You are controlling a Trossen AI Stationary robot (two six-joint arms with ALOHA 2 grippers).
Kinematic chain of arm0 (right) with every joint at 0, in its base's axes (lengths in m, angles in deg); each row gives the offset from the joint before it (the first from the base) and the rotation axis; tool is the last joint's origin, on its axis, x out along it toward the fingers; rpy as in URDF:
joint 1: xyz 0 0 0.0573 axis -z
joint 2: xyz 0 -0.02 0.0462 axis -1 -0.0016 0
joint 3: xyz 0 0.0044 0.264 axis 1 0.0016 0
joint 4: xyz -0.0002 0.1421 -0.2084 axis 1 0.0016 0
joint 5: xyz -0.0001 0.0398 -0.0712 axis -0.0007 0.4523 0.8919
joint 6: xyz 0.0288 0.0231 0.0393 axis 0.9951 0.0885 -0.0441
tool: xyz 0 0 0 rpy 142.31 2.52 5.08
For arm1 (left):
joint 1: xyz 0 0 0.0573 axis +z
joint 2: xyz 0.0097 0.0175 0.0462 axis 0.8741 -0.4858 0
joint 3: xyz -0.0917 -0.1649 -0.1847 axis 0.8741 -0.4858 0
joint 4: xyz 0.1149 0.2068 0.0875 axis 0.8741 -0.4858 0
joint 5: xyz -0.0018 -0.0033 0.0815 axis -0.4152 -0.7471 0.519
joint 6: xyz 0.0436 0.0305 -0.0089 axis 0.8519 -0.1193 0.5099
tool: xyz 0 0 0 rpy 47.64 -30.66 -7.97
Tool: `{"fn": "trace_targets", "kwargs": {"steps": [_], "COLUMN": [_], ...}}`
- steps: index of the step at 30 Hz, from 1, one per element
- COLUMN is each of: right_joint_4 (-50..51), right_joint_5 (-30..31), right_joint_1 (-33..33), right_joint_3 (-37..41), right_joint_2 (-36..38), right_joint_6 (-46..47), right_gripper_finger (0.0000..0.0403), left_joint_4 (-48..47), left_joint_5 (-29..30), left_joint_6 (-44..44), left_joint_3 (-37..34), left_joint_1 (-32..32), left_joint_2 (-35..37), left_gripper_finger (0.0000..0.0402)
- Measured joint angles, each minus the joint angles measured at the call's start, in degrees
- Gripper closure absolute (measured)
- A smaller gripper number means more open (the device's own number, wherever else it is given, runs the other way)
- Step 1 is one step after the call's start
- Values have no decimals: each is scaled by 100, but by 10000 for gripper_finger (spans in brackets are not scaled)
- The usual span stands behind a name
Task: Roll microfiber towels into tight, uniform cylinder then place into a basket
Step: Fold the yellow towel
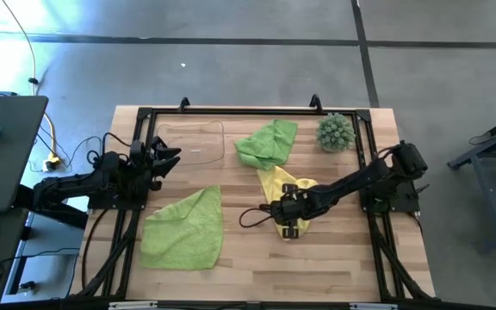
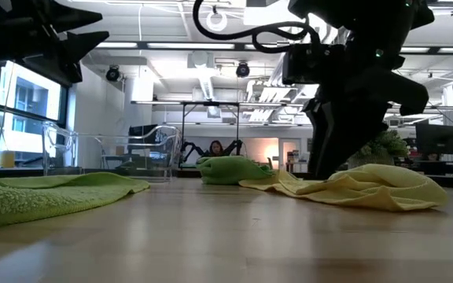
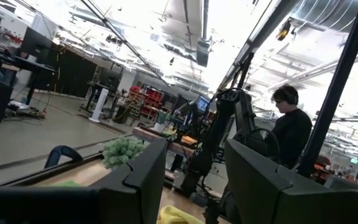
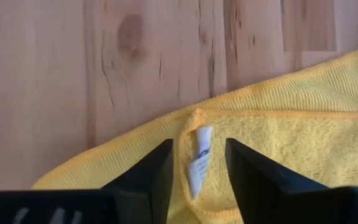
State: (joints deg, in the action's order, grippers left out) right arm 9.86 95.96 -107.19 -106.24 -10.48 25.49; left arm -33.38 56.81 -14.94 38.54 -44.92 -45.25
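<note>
A: Count of cloths?

B: Three: one yellow towel (image 1: 275, 184) under the right gripper (image 1: 290, 229), a flat lime towel (image 1: 184, 227) beside it, a bunched lime towel (image 1: 268, 143) beyond.

A: Right gripper state?

B: Fingers parted, straddling a hemmed yellow edge and its white tag (image 4: 198, 158); nothing gripped.

A: Left gripper (image 1: 167, 158)?

B: Part open, empty, beside the clear rounded basket (image 1: 189, 142). Spiky green plant (image 1: 335, 132) farthest.
</note>
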Motion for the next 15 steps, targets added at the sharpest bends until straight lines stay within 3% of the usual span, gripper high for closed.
{"fn": "trace_targets", "kwargs": {"steps": [15], "right_joint_4": [-308], "right_joint_5": [-7], "right_joint_1": [2], "right_joint_3": [4], "right_joint_2": [-379], "right_joint_6": [-70], "right_gripper_finger": [258], "left_joint_4": [-148], "left_joint_5": [-17], "left_joint_6": [-15], "left_joint_3": [4], "left_joint_1": [-2], "left_joint_2": [-26], "left_gripper_finger": [248]}}
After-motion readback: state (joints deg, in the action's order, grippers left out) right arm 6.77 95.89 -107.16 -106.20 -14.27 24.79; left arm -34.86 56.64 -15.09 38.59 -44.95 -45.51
